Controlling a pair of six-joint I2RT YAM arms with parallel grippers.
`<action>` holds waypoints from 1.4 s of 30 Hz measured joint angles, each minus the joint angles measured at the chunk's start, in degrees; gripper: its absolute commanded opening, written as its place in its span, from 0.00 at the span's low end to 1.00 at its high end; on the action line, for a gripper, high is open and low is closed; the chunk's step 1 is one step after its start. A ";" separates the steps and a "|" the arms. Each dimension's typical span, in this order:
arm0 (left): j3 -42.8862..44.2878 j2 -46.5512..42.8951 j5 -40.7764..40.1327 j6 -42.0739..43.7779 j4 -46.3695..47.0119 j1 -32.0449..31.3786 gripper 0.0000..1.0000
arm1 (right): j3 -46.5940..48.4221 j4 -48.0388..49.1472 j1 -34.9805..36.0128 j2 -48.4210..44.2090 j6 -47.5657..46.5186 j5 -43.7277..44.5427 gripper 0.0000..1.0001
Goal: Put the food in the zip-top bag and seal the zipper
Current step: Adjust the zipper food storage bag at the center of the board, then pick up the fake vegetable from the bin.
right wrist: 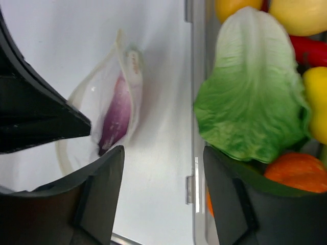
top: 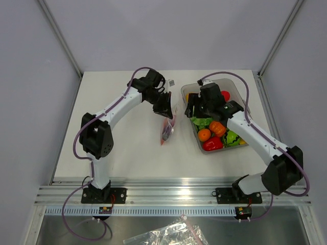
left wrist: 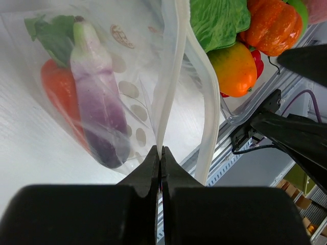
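Note:
The zip-top bag hangs from my left gripper between the arms, its mouth open. My left gripper is shut on one side of the zipper; the jaws pinch that strip, and the other strip bows away. Inside the bag are the purple eggplant and the long red-orange piece. A small orange piece sits in the bin. My right gripper is open and empty over the bin's left rim, beside the bag.
A clear bin at the right holds the green lettuce, a pumpkin, a red pepper and other toy produce. Spare clear bags lie below the rail at the front.

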 measured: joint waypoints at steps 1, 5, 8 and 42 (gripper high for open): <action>0.28 0.09 -0.15 0.02 -0.13 -0.04 0.00 | -0.37 -0.42 0.07 -1.16 -0.17 1.88 0.77; 1.49 0.15 -0.79 0.52 -1.20 -0.28 0.00 | -4.00 -3.21 -0.20 -7.39 -0.83 11.13 0.89; 2.60 0.17 -1.38 1.09 -2.27 -0.44 0.00 | -7.89 -5.86 -2.43 -11.69 -1.99 15.56 0.87; 6.88 2.60 -1.81 2.58 -5.49 -1.05 0.00 | -13.18 -5.16 -11.08 -2.19 -11.54 14.64 0.33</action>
